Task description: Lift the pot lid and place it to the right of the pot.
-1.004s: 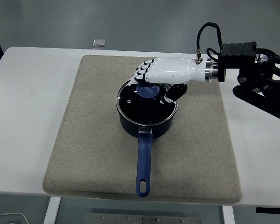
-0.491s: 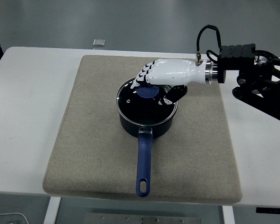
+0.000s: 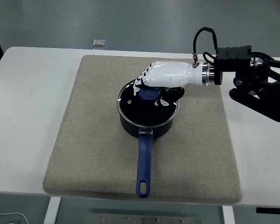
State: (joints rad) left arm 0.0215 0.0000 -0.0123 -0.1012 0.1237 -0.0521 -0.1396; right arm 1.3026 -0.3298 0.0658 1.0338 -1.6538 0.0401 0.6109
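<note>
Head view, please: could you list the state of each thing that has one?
Pot: upright on the mat, handle toward the near edge.
Lid: on the pot, seemingly tipped.
Lid knob: under the right hand.
Right hand: fingers curled around the knob.
Mat: flat on the table.

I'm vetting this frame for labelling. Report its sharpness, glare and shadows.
Head view: lighting is soft and even, with only faint shadows on the mat; the right hand, over the blue knob, is sharp, without motion blur; small bright glints dot the glass lid; the small object at the table's far edge is too small to identify.
</note>
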